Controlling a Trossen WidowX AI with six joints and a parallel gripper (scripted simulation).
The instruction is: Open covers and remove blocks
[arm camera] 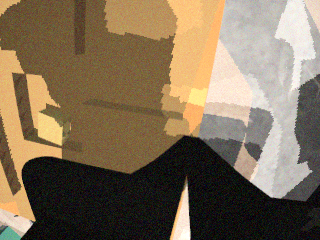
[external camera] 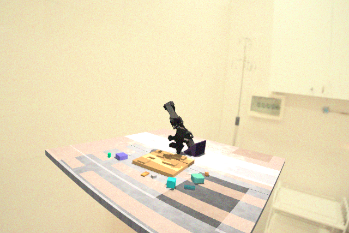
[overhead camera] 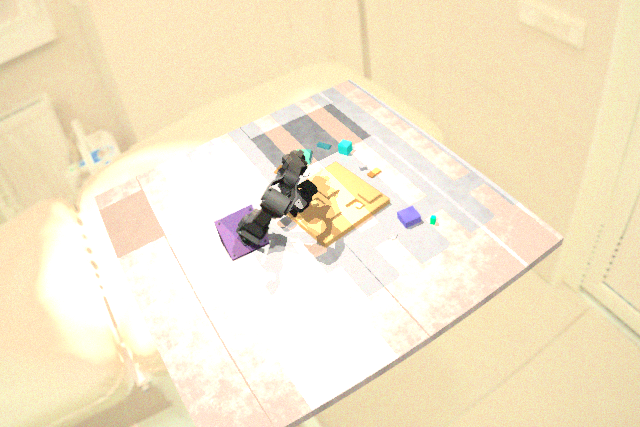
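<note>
The yellow-orange puzzle board (overhead camera: pixel 341 172) (external camera: pixel 169 171) (arm camera: pixel 204 60) lies flat, partly under the arm's shadow. A raised flat cover (overhead camera: pixel 372 196) (external camera: pixel 143 161) sits near one corner. In the wrist view a small pale yellow block (arm camera: pixel 50 128) sits in an uncovered square well. My gripper (overhead camera: pixel 308 197) (external camera: pixel 178 151) (arm camera: pixel 190 143) is shut and empty, above the board's edge nearest the arm base. Shadow and the arm hide parts of the board, so the state of the other covers is hard to tell.
Near the board lie an orange piece (overhead camera: pixel 374 172) (external camera: pixel 145 174), a grey piece (overhead camera: pixel 362 168) (external camera: pixel 153 176), a cyan cube (overhead camera: pixel 345 147) (external camera: pixel 171 183), a teal block (external camera: pixel 197 178), a dark teal bar (external camera: pixel 189 187), a small orange block (external camera: pixel 206 174), a purple block (overhead camera: pixel 409 217) (external camera: pixel 121 156) and a green one (overhead camera: pixel 433 219) (external camera: pixel 109 155).
</note>
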